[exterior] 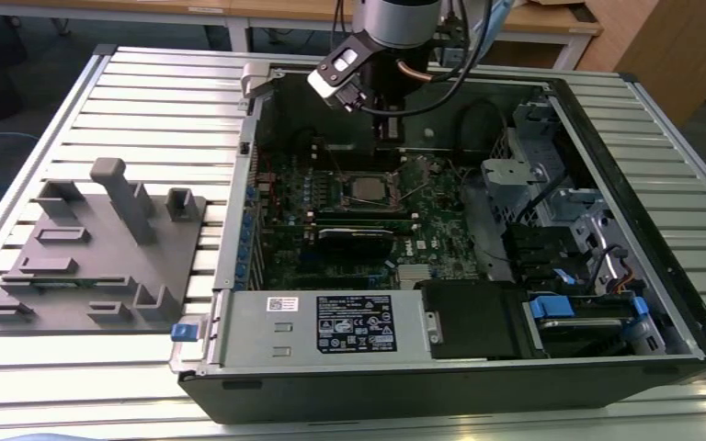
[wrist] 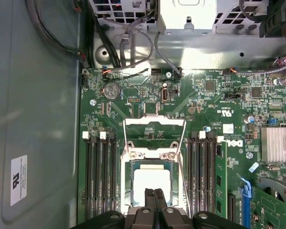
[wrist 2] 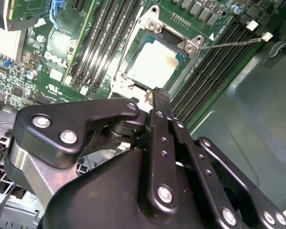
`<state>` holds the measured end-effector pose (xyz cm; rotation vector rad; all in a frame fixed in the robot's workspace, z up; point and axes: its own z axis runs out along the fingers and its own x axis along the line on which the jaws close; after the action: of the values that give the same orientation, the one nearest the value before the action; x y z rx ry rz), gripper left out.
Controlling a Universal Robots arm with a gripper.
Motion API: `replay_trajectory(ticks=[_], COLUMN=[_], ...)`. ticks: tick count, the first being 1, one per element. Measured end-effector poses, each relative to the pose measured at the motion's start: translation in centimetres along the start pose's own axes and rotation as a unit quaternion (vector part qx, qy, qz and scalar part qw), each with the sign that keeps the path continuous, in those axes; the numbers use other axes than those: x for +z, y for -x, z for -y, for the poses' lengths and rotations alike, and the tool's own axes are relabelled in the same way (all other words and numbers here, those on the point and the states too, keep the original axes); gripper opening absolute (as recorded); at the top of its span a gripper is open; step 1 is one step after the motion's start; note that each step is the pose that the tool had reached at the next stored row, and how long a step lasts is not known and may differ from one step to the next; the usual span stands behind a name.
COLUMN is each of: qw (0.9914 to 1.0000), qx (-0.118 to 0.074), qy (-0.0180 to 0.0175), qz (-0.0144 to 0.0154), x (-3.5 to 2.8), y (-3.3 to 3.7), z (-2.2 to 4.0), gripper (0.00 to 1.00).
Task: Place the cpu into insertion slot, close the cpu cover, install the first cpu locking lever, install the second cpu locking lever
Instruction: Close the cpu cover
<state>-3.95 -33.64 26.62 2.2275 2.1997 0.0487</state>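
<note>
The cpu (wrist: 151, 183) already sits flat in the insertion slot (wrist: 129, 190). The cpu cover (wrist: 155, 122) appears swung up open beside it, and a locking lever (wrist 2: 233, 42) sticks out unlatched, so closing and both levers seem left. The gripper (wrist: 155, 194), pinched together and empty, hovers just over the cpu's edge farthest from the cover.

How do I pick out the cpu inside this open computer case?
Find the green motherboard inside the open computer case. Between its two banks of long black memory slots, the cpu is the flat square with a pale silver top, smooth where the silver heatsink is ribbed.
</note>
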Motion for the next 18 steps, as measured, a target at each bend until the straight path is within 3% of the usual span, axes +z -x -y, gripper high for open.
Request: replay_trajectory(ticks=[9, 18], qw=[1.0, 1.0], qx=[0.0, 0.0], qy=[-0.0001, 0.0], qz=[0.0001, 0.0], x=[-0.13, -0.94], y=[0.0, -0.01], z=[-0.02, -0.04], gripper=[0.1, 0.1])
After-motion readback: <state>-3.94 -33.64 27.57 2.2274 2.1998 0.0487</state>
